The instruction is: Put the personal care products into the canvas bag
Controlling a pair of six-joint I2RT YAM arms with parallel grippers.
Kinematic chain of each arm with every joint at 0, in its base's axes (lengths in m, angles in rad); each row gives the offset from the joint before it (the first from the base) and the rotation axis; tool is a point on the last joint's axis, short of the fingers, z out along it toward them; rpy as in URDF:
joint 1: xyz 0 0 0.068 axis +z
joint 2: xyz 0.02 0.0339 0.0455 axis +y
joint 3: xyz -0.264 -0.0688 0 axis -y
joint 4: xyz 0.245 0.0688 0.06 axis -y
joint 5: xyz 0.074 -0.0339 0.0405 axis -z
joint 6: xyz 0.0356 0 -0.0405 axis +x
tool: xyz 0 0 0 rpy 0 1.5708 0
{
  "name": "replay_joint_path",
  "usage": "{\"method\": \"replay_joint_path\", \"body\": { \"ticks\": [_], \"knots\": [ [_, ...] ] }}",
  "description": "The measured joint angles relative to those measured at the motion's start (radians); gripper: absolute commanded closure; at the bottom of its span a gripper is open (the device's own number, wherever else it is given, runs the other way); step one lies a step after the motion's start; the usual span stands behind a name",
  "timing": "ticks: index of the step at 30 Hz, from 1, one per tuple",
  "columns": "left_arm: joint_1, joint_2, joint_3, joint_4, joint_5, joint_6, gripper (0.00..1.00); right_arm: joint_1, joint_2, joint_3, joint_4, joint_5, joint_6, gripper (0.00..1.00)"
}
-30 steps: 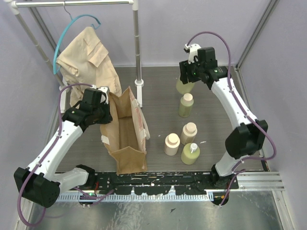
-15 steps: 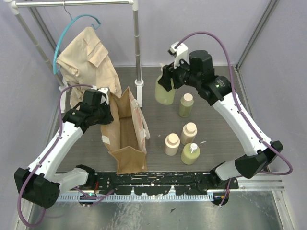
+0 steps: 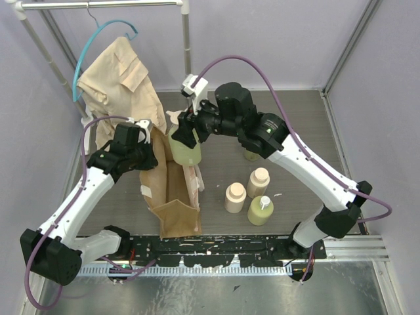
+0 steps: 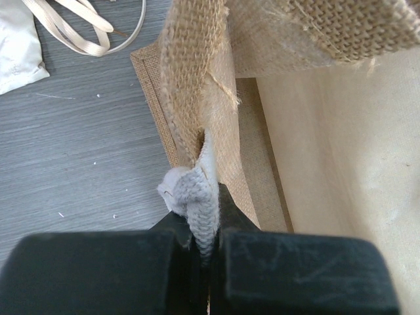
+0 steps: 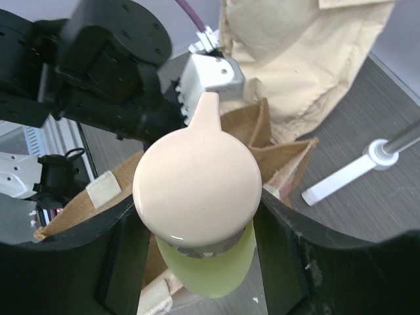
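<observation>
My right gripper (image 3: pixel 187 131) is shut on an olive-green bottle (image 3: pixel 186 151) with a cream cap (image 5: pixel 197 180). It holds the bottle upright above the far end of the canvas bag (image 3: pixel 172 197). Its fingers (image 5: pixel 283 243) press the bottle's neck from both sides. My left gripper (image 3: pixel 146 156) is shut on the bag's whitish strap (image 4: pixel 200 210) at the left rim of the burlap wall (image 4: pixel 197 85). Two beige bottles (image 3: pixel 258 181) (image 3: pixel 235 197) and a green bottle (image 3: pixel 260 210) stand right of the bag. Another green bottle (image 3: pixel 251 155) is mostly hidden behind the right arm.
A beige shirt (image 3: pixel 121 75) on a teal hanger hangs from the clothes rack (image 3: pixel 186 46) at the back left, close behind the bag. Loose straps (image 4: pixel 79 26) lie on the grey floor. Purple walls close in on both sides.
The right arm has swung left with the olive-green bottle, from the back right of the table to above the bag's opening. The left arm has held still on the bag.
</observation>
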Motion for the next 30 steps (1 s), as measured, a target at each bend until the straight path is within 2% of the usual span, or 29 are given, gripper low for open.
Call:
{"method": "replay_joint_path", "body": {
  "ticks": [4,9,30],
  "knots": [
    [0.0,0.0,-0.004,0.006,0.004,0.0,1.0,0.035,0.08,0.125,-0.017,0.008,-0.015,0.99],
    [0.0,-0.004,-0.004,0.008,0.024,-0.001,1.0,0.04,0.097,0.146,-0.005,0.01,-0.021,0.99],
    [0.001,-0.19,-0.004,-0.129,0.077,-0.022,1.0,0.037,0.163,-0.169,0.226,0.033,-0.024,0.99]
  ]
}}
